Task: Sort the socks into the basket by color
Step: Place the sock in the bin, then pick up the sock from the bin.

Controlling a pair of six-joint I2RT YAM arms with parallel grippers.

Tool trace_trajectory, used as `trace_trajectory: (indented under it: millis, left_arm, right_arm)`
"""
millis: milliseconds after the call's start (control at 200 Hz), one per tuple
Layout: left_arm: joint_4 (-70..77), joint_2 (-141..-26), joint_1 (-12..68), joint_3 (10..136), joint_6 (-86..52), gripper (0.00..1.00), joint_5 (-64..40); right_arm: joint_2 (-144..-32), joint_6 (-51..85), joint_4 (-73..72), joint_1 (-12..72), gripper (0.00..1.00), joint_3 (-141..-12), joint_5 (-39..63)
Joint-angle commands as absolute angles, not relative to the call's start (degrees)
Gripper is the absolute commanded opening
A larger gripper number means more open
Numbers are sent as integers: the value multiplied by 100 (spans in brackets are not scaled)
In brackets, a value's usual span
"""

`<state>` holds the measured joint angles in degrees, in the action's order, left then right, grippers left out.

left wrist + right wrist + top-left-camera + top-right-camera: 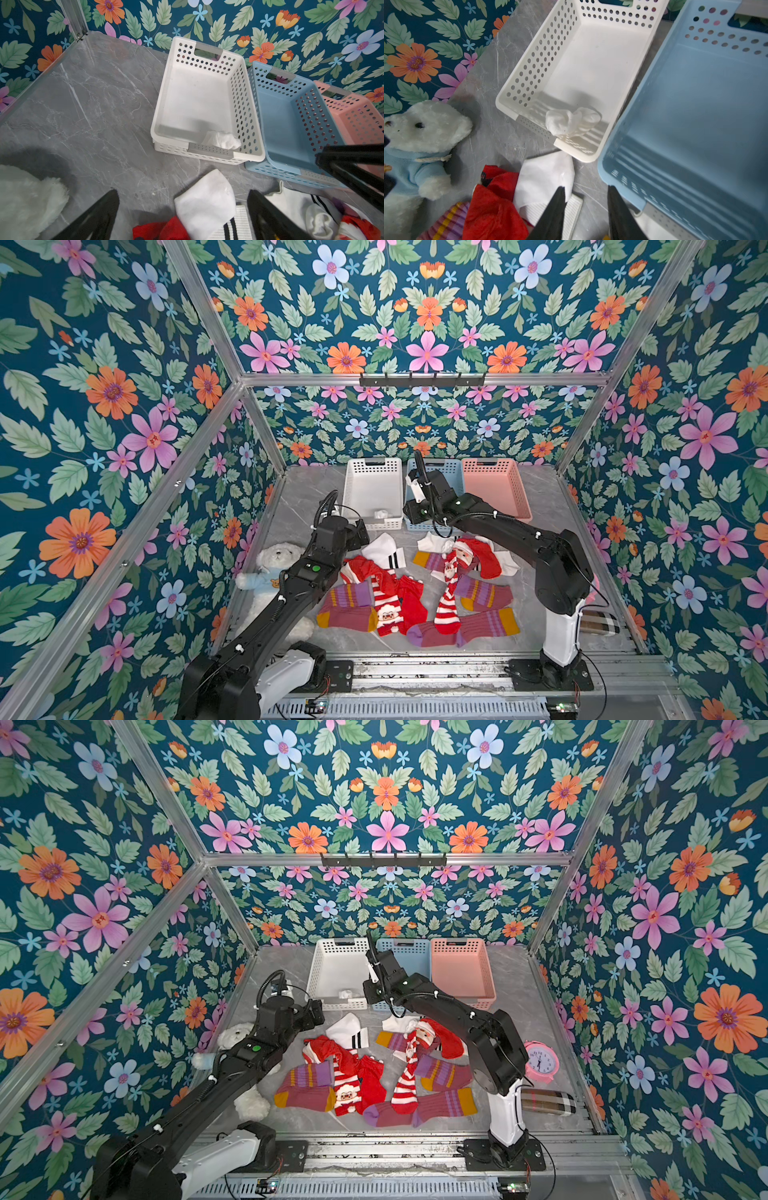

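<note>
Three baskets stand at the back: white (375,461), blue (451,466) and pink (494,485). A crumpled white sock (572,122) lies inside the white basket, at its near end (380,514). The other socks lie in a heap on the table: a white sock with black stripes (386,551), red Santa socks (386,601) and maroon striped socks (349,605). My left gripper (182,192) hangs wide open just above the white striped sock (205,201), holding nothing. My right gripper (586,188) is open and empty over the table in front of the white and blue baskets.
A white teddy bear (276,558) in a blue shirt lies at the left, partly under my left arm. A pink alarm clock (540,1060) and a flat plaid item (548,1101) sit by the right arm's base. Aluminium posts frame the table.
</note>
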<state>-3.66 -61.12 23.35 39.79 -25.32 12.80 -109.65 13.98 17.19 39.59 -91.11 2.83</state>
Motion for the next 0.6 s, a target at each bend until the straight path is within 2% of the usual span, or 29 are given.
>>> trace_trajectory:
  millis: [0, 365, 595]
  left_arm:
    - [-4, -6331, 2369, 4024, -2610, 99, 1167]
    - [0, -7673, 2435, 4841, -2568, 99, 853]
    - [123, -8298, 2492, 5226, -2465, 94, 348]
  right_arm:
    - [-10650, 1474, 1549, 3964, 37, -8711, 168]
    - [-9685, 1824, 1431, 3876, 37, -7463, 75]
    - [-9110, 2025, 1304, 3797, 37, -6741, -57]
